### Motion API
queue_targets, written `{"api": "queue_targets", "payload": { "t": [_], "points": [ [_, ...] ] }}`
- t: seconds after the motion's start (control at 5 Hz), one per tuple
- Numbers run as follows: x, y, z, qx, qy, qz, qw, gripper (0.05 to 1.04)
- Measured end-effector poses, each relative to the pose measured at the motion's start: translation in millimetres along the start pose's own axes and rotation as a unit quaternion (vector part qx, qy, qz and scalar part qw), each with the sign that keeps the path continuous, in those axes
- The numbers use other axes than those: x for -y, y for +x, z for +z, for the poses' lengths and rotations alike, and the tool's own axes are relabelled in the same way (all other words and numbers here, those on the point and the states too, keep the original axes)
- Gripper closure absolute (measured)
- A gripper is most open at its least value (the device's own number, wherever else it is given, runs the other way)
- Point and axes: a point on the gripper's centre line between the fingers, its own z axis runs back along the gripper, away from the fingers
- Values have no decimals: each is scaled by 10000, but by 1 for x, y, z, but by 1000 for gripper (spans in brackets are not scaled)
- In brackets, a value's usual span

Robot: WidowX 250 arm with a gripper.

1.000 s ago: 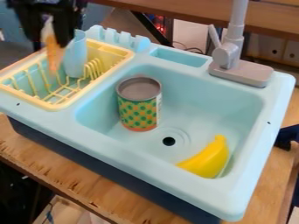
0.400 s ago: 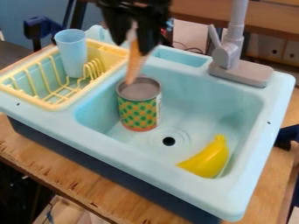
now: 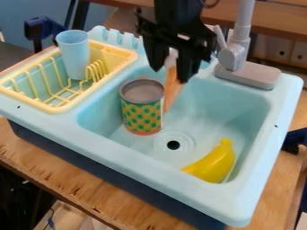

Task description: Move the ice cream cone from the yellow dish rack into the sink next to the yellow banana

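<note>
Unpainted brown wooden table [image 3: 54, 173], dark grain marks seen along front strip, topped by rectangular light-blue plastic toy sink [image 3: 135, 164] with dark blue base [image 3: 120, 176], set at an angle.

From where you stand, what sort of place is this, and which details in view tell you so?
Probably a toy kitchen's sink area: a pale blue basin with a grey faucet, a yellow dish rack holding a blue cup, and a can beside the drain.
</note>
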Motion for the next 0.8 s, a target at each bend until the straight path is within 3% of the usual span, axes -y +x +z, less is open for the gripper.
{"api": "queue_targets", "payload": {
  "t": [0.2,0.6,0.8],
  "points": [
    [6,-2,-28,-210,-19,-35,9998,407],
    [31,-1,-66,-431,-421,-1043,9927,407],
    [35,-5,-80,-637,-507,-1302,9881,407]
  ]
}}
